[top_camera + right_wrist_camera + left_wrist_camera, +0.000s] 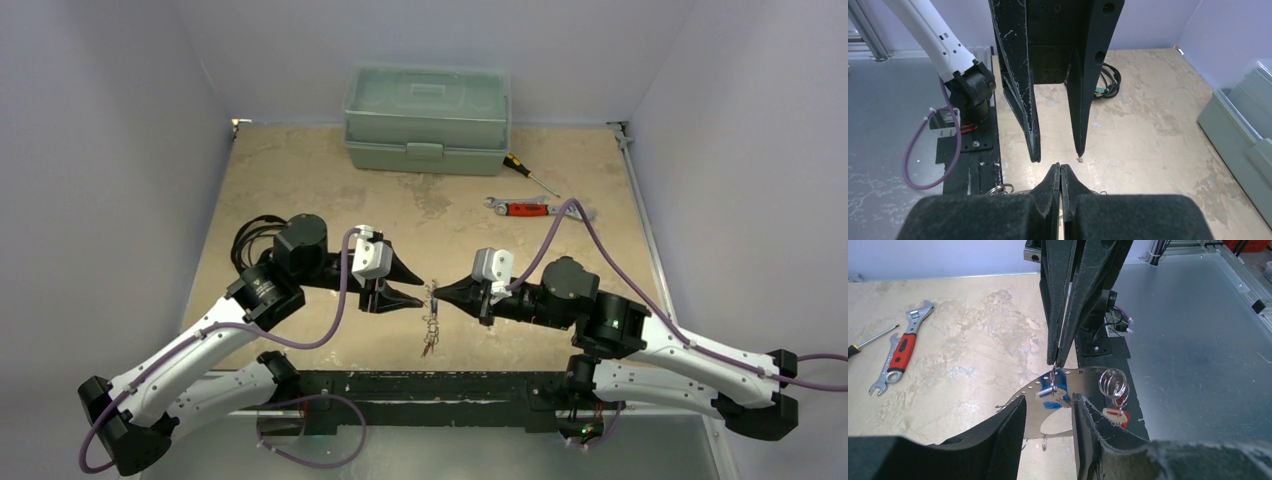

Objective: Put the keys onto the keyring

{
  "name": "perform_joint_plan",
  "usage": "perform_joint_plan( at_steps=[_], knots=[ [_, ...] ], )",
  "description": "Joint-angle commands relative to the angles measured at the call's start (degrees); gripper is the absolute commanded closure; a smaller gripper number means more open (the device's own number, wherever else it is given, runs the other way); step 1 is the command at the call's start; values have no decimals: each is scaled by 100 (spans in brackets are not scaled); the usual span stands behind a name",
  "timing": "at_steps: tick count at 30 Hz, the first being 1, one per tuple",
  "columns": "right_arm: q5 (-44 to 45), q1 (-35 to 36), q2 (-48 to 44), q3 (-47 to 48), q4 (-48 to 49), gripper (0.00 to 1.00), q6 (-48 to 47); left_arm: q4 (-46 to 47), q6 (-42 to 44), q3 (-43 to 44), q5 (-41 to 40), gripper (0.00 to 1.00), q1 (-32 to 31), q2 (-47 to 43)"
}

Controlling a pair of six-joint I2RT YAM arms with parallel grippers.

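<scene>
Mid-table, where the two arms meet tip to tip: right gripper (1055, 361) pinched fully shut, tips nipping the top of the keyring (1075, 371), which dangles below them. Left gripper (1058, 156) faces it, jaws partly apart, nothing held. From its wrist view the ring's lower curve sits in the gap between its fingers (998, 440); can't tell if it touches. Keyring is a broad flat silver plate with small holes along its rim. Keys: blue-tagged key (1055, 389) hanging right under the pinch, red-tagged key (1118, 415) off to one side on a small coiled ring. Further out: red-handled wrench (528, 208) and screwdriver (522, 170) on the right, green toolbox (427, 118) at the far edge, black cable (252, 238) coiled beside the left arm
</scene>
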Motion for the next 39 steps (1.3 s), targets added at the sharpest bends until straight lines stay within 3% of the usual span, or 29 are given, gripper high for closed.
perform_joint_plan(
  at_steps=[1, 14, 21, 39],
  knots=[
    [-53, 24, 9, 9, 599, 100, 59, 263, 23, -5, -21, 63, 17, -44],
    [-255, 24, 120, 38, 760, 100, 58, 496, -75, -152, 5, 72, 20, 9],
    [-305, 24, 139, 56, 760, 100, 67, 524, -116, -157, -4, 100, 29, 32],
    [214, 24, -3, 7, 1142, 100, 162, 566, -199, -170, 237, 100, 19, 65]
  ],
)
